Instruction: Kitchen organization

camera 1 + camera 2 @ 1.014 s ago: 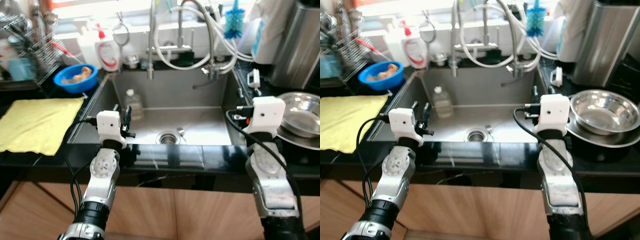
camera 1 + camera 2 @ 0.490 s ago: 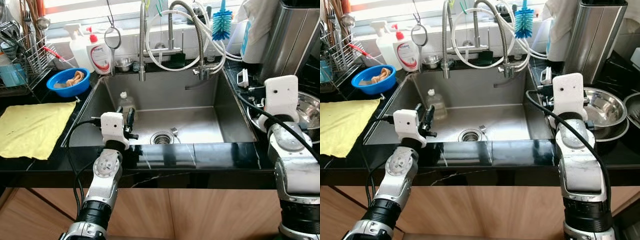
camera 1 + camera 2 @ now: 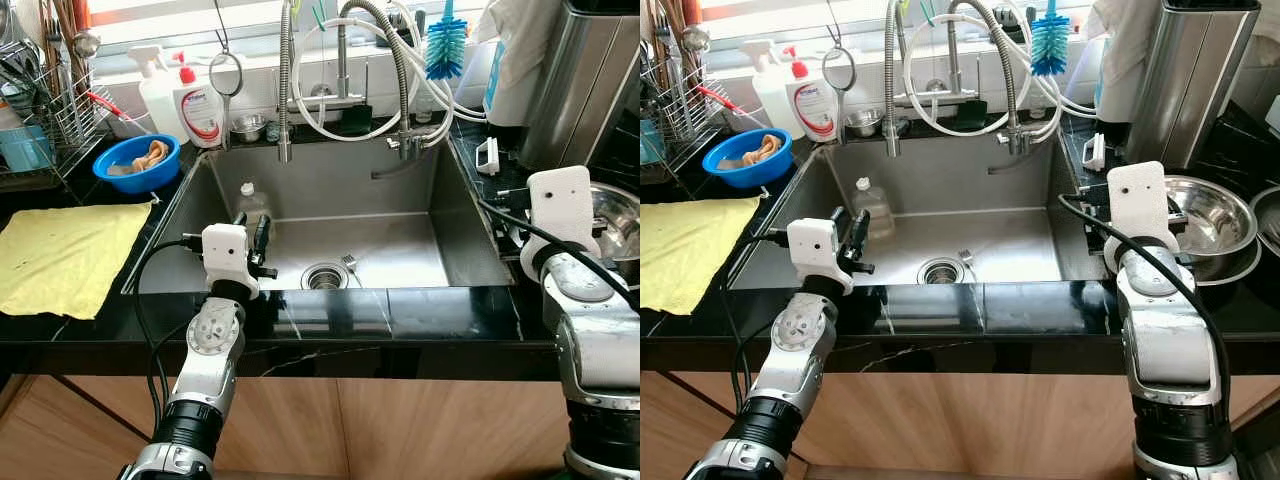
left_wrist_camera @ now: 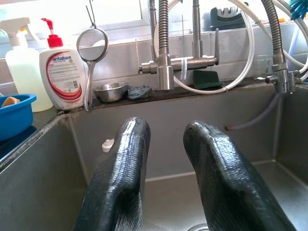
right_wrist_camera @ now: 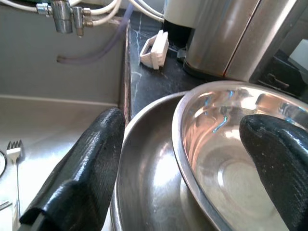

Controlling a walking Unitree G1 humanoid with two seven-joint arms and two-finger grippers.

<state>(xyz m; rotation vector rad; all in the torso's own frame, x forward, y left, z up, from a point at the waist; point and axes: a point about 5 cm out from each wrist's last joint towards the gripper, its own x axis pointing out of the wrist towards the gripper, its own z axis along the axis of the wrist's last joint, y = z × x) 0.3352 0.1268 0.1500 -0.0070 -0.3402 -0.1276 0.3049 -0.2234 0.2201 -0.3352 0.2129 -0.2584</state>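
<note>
Two stacked steel bowls point(image 3: 1212, 218) sit on the black counter right of the sink. My right gripper point(image 5: 185, 124) is open wide at the bowls' near left rim; one finger point(image 5: 82, 168) is on the sink side and the other over the inner bowl point(image 5: 226, 163). My left gripper point(image 3: 251, 223) hovers over the sink's front left corner, open a little with nothing between its fingers point(image 4: 122, 163). Down in the steel sink point(image 3: 400, 190) lie a fork point(image 3: 347, 263) near the drain and a small clear bottle point(image 3: 250, 201) at the left wall.
A yellow cloth point(image 3: 62, 255) covers the left counter, behind it a blue bowl point(image 3: 137, 163), a dish rack point(image 3: 40, 95), a soap bottle point(image 3: 202, 105) and a spray bottle point(image 3: 157, 92). Taps and hoses point(image 3: 345, 70) arch over the sink. A tall steel canister point(image 3: 575, 85) stands behind the bowls.
The camera turned slightly right since a second ago. My right wrist swung right toward the bowls, then dropped slightly. The left arm moved as well.
</note>
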